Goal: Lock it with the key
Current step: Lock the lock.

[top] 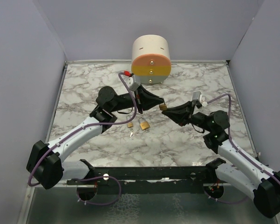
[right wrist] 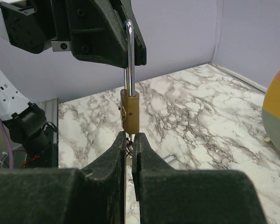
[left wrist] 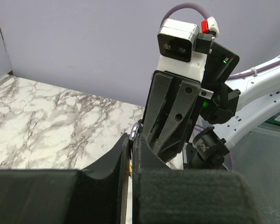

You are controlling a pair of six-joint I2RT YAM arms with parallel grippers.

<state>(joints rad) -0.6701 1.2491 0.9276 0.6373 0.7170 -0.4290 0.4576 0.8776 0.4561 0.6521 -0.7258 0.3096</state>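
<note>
**Q:** Entry one. What do you have in the left gripper [left wrist: 130, 140]?

**A:** You have it clenched on the steel shackle [right wrist: 129, 51] of the small brass padlock [right wrist: 129, 112]. The padlock hangs upright under its fingers, lifted clear of the white-and-grey marbled counter [top: 200, 84]. The shackle shows edge-on, so you cannot tell whether it is seated.

**Q:** And the right gripper [right wrist: 129, 136]?

**A:** Also clenched, with its fingers nearly meeting. A thin metal key [right wrist: 129, 151] sits edge-on between them, and only a sliver of it shows. The right gripper points roughly level at the padlock's base, tip to tip with the left gripper. Whether the key touches the base or sits just short of it, you cannot tell.

**Q:** Anything else to note?

**A:** On the base side of the left gripper, a second brass padlock [top: 144, 123] and a smaller brass piece [top: 129, 125] lie on the counter. A loose small key [top: 132, 134] lies just beside them. Beyond both grippers stands a beige drum with orange, yellow and grey-green bands [top: 150, 60].
</note>
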